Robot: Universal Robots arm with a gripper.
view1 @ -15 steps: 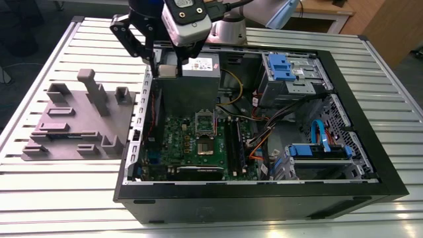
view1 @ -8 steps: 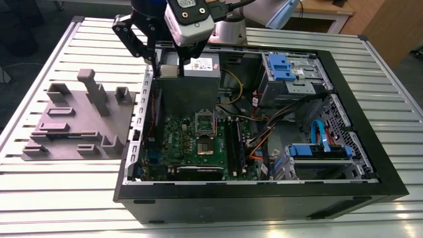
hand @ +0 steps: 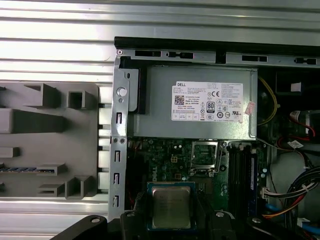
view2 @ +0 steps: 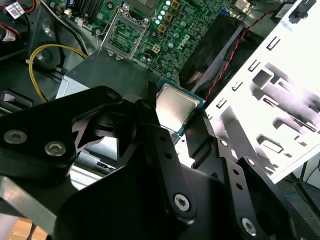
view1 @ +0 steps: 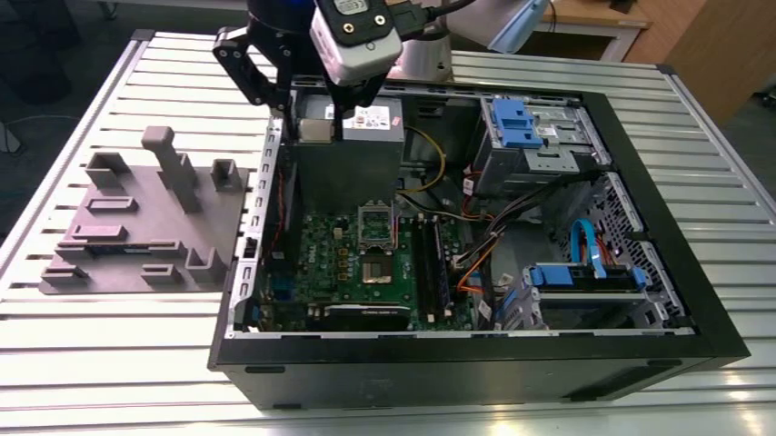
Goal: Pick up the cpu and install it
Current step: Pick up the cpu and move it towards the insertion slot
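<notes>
**A:** CPU (view2: pixel 175 106) count: one. Flat square, shiny silver lid, thin dark rim. It's clamped between the gripper's (hand: pixel 171 214) two black fingers (view2: pixel 155 130), held up over the open black case (view1: pixel 485 372), near the grey metal power supply (hand: pixel 200 105).

**B:** Socket?

**A:** One socket (hand: pixel 205 154), a silver-framed rectangle on the green motherboard (hand: pixel 165 155), well apart from the chip. One grey blocky plastic fixture (view1: pixel 145 227) sits beside the case on the ribbed metal table (view1: pixel 122 336).
</notes>
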